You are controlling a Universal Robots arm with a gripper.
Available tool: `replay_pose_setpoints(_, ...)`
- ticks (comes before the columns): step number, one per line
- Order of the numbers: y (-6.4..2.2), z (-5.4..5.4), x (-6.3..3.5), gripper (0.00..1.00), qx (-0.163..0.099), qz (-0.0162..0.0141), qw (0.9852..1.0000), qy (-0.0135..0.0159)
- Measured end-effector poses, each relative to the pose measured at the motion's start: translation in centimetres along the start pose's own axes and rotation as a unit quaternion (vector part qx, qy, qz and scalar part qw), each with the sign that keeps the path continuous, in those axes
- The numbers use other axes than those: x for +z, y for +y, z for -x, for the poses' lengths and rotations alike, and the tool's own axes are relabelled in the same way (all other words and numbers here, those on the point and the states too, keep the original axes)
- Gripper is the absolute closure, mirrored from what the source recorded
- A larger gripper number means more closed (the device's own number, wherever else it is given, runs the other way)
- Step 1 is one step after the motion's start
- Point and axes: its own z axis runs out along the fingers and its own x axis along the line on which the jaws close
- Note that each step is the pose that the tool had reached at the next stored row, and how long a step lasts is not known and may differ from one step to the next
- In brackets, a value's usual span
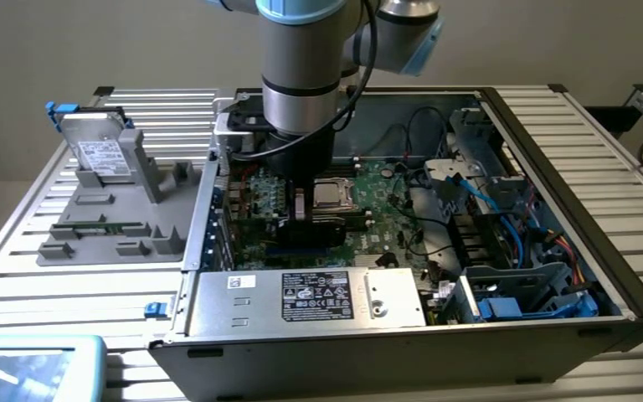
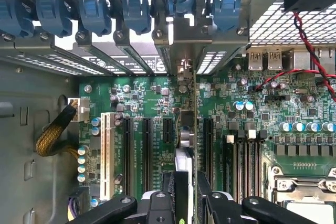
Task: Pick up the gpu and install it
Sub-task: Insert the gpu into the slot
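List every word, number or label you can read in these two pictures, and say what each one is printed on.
No text here can be read for certain.
Black label on the power supply: print too small.
White label on the hard drive: blurred.
White print on the motherboard: too small.
The hand holds the gpu edge-on; no text shows on it.

The thin rectangular expansion card with a green circuit board (image 2: pixel 195 129) stands on edge over the motherboard's row of black slots (seen edge-on, it reads as a narrow line). Its silvery metal end bracket sits up against the case's rear slot openings. In the exterior view it is largely hidden inside the open case.
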Motion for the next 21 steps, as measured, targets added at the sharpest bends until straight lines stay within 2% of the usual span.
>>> replay_pose_setpoints(21,0.02,-0.06,0.14,0.72,-0.001,-0.0004,1.0,-0.0003)
